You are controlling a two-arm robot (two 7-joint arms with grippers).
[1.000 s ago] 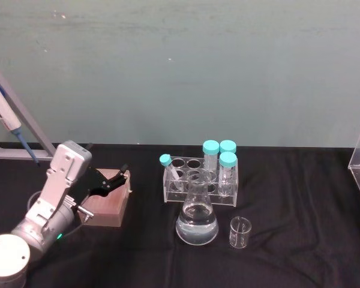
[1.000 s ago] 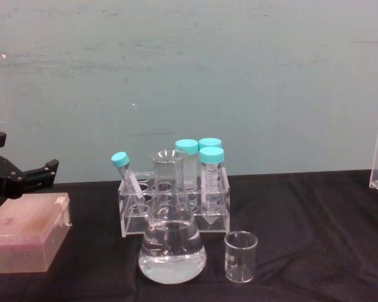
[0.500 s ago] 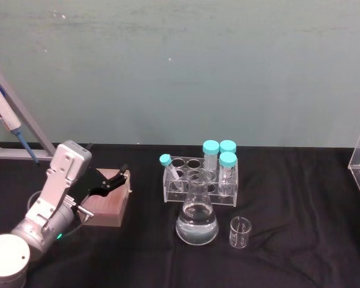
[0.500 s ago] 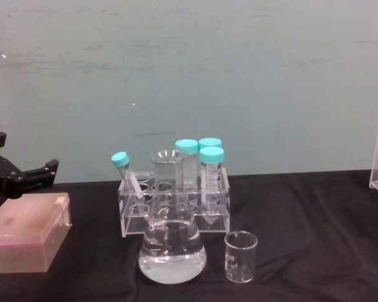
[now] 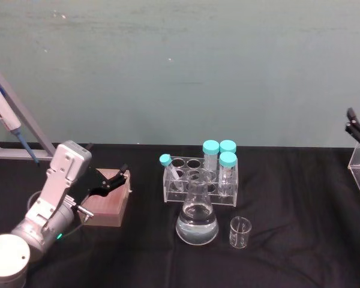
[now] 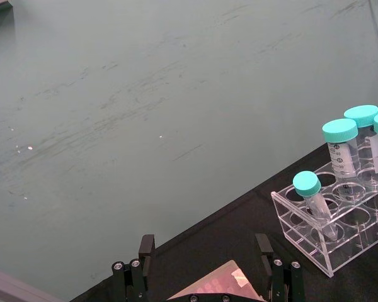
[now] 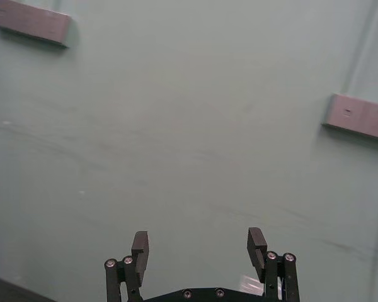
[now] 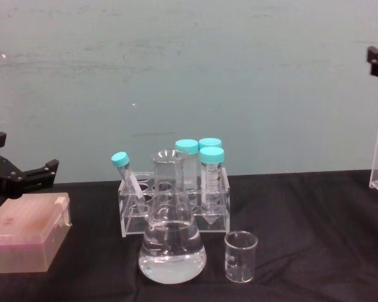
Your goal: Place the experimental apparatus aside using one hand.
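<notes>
Right gripper (image 5: 355, 128) hangs high at the table's (image 5: 300, 198) right edge, fingers spread wide, gripping nothing. The experimental apparatus (image 5: 195, 180) sits mid-table: clear tube rack (image 5: 179, 193) with 4 teal-capped tubes (image 5: 210, 157), conical flask (image 5: 197, 223) just in front, small beaker (image 5: 240, 233) beside the flask. Left gripper (image 5: 111, 179), also wide, hovers over a pink box (image 5: 108, 210) near the left edge.

Printed marks on the tubes (image 6: 341, 157) are too small to read.
</notes>
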